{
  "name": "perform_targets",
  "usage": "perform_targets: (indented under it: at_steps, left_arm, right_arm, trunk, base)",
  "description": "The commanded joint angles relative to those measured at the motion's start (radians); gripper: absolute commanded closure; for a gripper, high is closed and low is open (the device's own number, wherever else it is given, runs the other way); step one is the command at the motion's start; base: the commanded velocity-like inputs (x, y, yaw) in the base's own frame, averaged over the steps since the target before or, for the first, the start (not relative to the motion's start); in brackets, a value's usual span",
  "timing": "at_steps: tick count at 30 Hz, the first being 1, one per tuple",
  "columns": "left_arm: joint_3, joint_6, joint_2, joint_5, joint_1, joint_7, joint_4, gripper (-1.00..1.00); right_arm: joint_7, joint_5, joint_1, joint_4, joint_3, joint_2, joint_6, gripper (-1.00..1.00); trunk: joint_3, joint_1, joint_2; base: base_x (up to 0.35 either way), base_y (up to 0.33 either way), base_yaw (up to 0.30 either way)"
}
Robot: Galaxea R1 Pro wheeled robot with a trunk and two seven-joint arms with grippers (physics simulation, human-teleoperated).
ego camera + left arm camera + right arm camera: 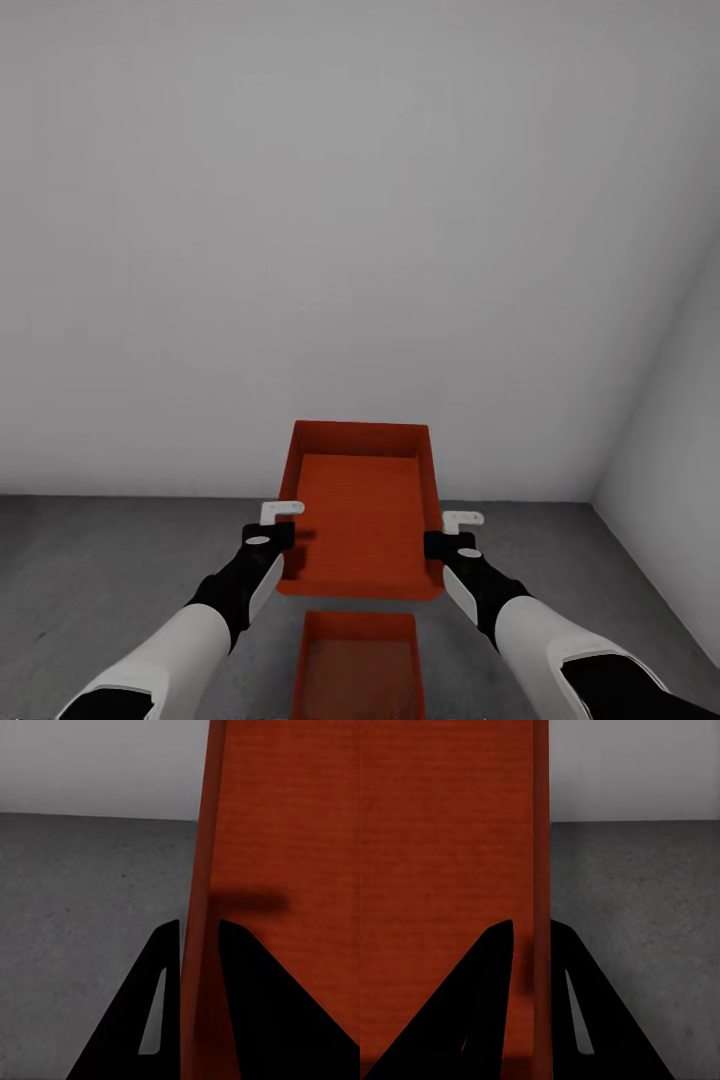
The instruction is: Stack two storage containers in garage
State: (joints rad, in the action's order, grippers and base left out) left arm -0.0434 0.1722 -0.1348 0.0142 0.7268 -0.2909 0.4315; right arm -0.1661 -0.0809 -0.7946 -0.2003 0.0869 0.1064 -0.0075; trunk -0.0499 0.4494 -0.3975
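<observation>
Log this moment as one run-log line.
garage | left gripper, right gripper shut on held container walls | second container on floor below

Bare room. Front wall plain white-grey, fills 12 o'clock. Side wall at 3 o'clock, corner between them. Floor dark grey, matte, concrete-like. Light flat, even.

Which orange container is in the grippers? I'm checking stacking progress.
The upper container, gripped on both side walls by left gripper and right gripper; the lower container sits on the floor.
</observation>
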Motion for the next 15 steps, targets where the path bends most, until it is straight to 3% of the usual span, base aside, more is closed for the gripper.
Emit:
perform_targets:
  at_steps: [1, 15]
  left_arm:
    - [-0.003, 0.01, 0.035, -0.01, 0.0, -0.022, 0.001, 1.0]
    - [-0.003, 0.01, 0.035, -0.01, 0.0, -0.022, 0.0, 1.0]
  right_arm:
    - [-0.016, 0.004, -0.002, -0.002, -0.012, -0.014, -0.002, 1.0]
    - [-0.016, 0.004, -0.002, -0.002, -0.012, -0.014, -0.002, 1.0]
  trunk:
    - [-0.004, 0.001, -0.003]
    - [-0.026, 0.001, -0.003]
  base:
    - [0.0, 0.0, 0.0]
    - [0.0, 0.0, 0.0]
